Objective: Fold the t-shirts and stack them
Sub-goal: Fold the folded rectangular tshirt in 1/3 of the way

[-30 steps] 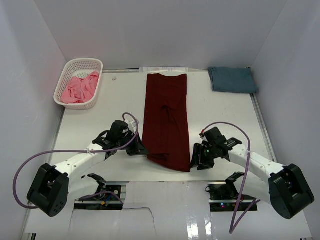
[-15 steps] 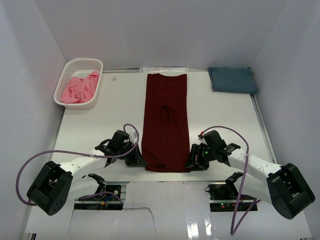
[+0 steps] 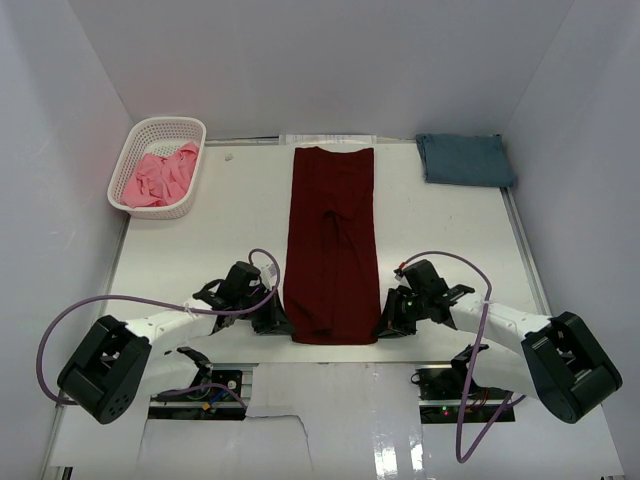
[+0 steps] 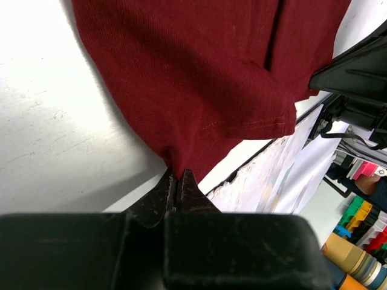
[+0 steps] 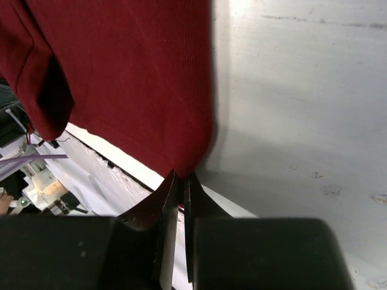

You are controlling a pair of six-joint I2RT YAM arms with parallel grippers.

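Note:
A dark maroon t-shirt (image 3: 332, 240) lies as a long narrow strip down the middle of the table. My left gripper (image 3: 281, 326) is shut on its near left corner (image 4: 175, 158). At the near right corner (image 5: 184, 158), my right gripper (image 3: 384, 326) is shut on the cloth too. A slate-blue t-shirt (image 3: 464, 159) lies folded at the back right. The pink t-shirt (image 3: 158, 177) is crumpled inside the basket.
A white lattice basket (image 3: 190, 128) stands at the back left. White walls close the table on three sides. The table's near edge (image 3: 330, 352) runs just below the maroon shirt's hem, with electronics boards beneath it.
The right gripper has shut on the shirt's near right corner. The left gripper moved toward the near edge, and the shirt's near hem now lies straight instead of slanted.

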